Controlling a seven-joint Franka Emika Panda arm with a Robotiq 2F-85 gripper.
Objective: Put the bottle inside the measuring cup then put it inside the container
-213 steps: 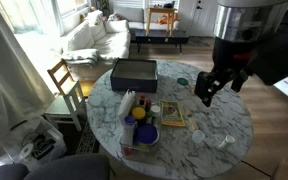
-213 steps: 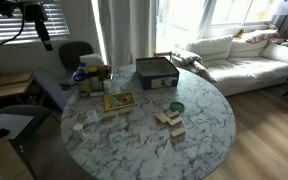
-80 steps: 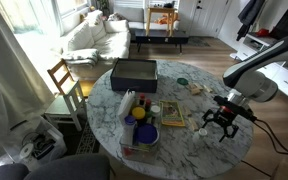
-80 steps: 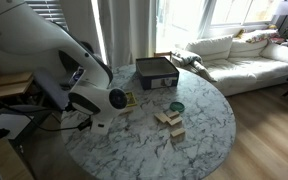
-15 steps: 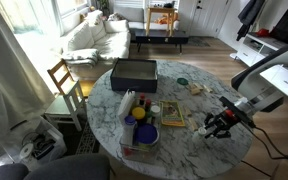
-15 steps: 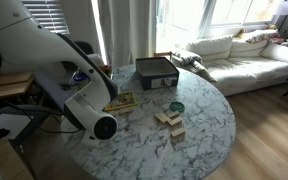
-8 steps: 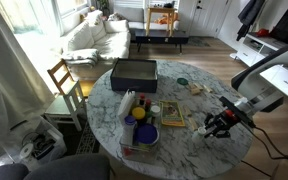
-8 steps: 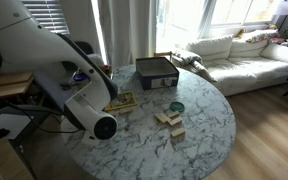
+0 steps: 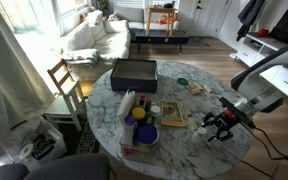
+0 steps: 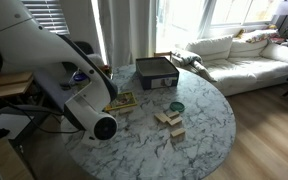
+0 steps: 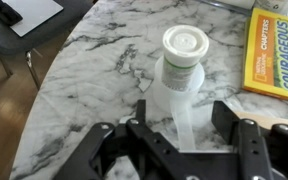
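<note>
In the wrist view a translucent measuring cup (image 11: 169, 95) stands on the marble table with a white-capped bottle (image 11: 182, 45) upright inside it. The cup's handle points toward me and lies between my fingers. My gripper (image 11: 184, 125) is open, with a gap on each side of the handle. In an exterior view the arm (image 9: 216, 128) is low over the table's near left edge and hides the gripper and the cup. A dark box-shaped container (image 9: 134, 72) sits at the far side of the table; it also shows in the other exterior view (image 10: 156, 72).
A yellow book (image 11: 281, 50) lies just right of the cup and also shows in an exterior view (image 9: 172, 115). A tray of bottles and cups (image 9: 139, 125), wooden blocks (image 10: 169, 120) and a green lid (image 10: 176, 107) are on the round marble table (image 9: 189, 150). A chair (image 9: 64, 80) stands beside it.
The gripper has moved down and sideways to a low spot near the table edge and has begun to close.
</note>
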